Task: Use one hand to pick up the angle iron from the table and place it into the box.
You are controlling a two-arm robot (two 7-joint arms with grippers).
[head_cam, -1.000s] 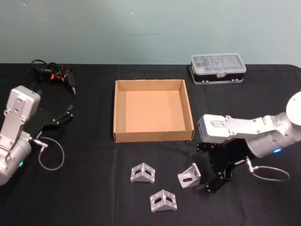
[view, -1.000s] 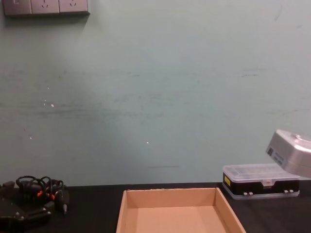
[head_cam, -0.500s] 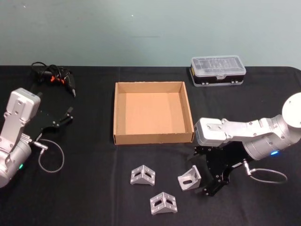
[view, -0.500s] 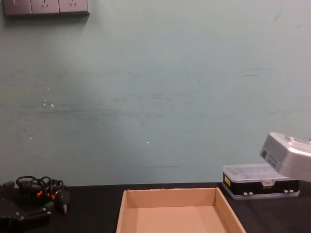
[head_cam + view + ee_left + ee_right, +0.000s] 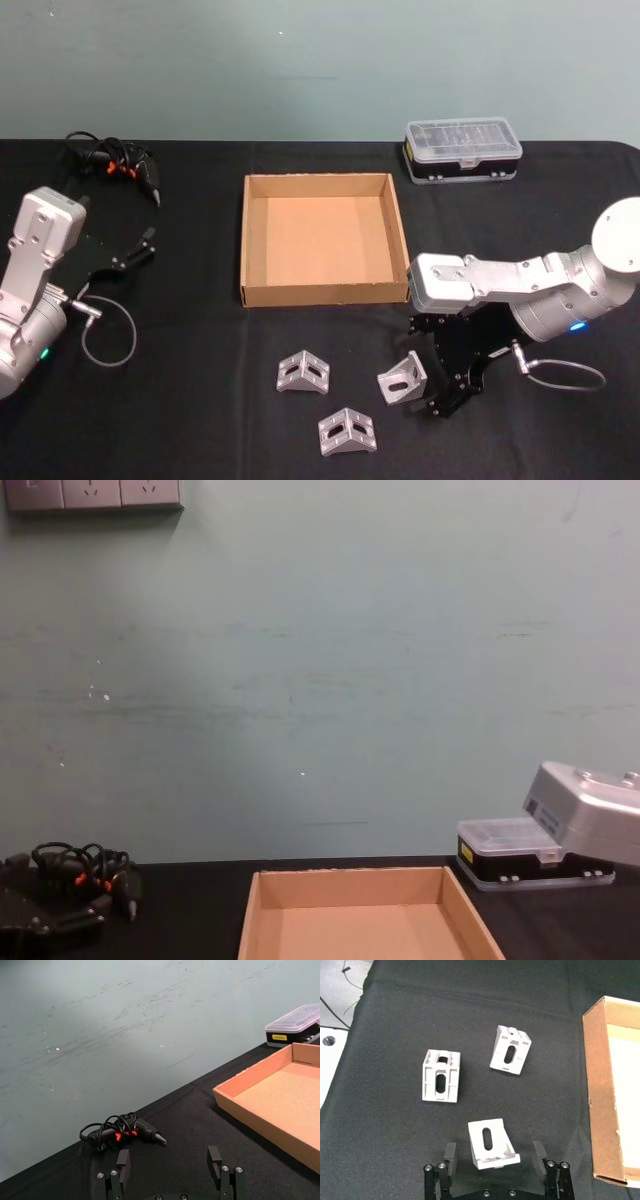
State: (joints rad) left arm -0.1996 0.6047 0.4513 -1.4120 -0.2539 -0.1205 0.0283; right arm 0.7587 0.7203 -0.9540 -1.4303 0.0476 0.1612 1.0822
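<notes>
Angle iron (image 5: 403, 376) lies untouched inside the wide-spread right pincer (image 5: 428, 368); left pincer (image 5: 169, 1156) rests splayed, holding nothing

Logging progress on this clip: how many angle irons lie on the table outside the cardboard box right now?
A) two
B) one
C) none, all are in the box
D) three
D: the left angle iron, the near angle iron and the right angle iron all lie on the table outside the box, which holds nothing; the open right end effector is at the right angle iron.
</notes>
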